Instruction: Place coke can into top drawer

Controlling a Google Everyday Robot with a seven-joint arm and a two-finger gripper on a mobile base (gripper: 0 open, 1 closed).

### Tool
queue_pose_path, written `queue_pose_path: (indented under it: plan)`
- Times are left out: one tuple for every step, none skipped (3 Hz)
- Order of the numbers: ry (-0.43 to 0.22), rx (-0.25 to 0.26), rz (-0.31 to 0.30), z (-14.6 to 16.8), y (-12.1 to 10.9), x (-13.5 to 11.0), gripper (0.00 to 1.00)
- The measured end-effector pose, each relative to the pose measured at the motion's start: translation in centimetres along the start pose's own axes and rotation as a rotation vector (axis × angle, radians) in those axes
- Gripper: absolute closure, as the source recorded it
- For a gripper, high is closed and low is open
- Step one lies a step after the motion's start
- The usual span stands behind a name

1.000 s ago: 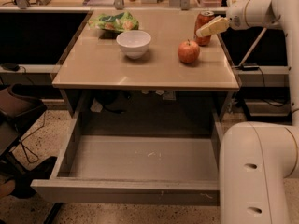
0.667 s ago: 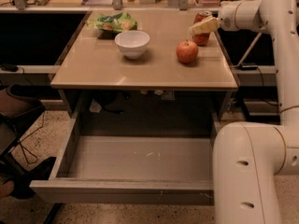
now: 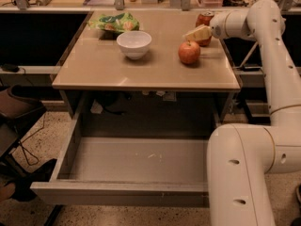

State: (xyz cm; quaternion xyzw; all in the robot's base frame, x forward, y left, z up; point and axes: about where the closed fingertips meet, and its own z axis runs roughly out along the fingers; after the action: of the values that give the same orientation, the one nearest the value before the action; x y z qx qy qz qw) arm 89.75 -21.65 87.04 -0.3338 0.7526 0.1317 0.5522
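The red coke can (image 3: 204,20) stands upright near the far right edge of the tan tabletop (image 3: 108,65). My gripper (image 3: 196,33) reaches in from the right and sits right at the can, its pale fingers (image 3: 197,33) covering the can's lower front. The top drawer (image 3: 136,160) is pulled wide open below the table's front edge, and its scuffed grey floor holds nothing.
A red apple (image 3: 189,52) sits just in front-left of the can and gripper. A white bowl (image 3: 134,43) stands mid-table, and a green snack bag (image 3: 114,21) lies behind it. My white arm base (image 3: 244,173) stands beside the drawer's right end. A dark chair (image 3: 16,121) is at left.
The view has not shifted between frames. My gripper has moved left and down at the coke can; the can, apple and bowl keep their places on the table.
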Motion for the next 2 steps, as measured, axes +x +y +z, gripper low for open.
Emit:
queue_pose_path:
  plan:
    - [0.0, 0.0, 0.0, 0.03, 0.01, 0.02, 0.0]
    - [0.0, -0.001, 0.0, 0.05, 0.02, 0.03, 0.18]
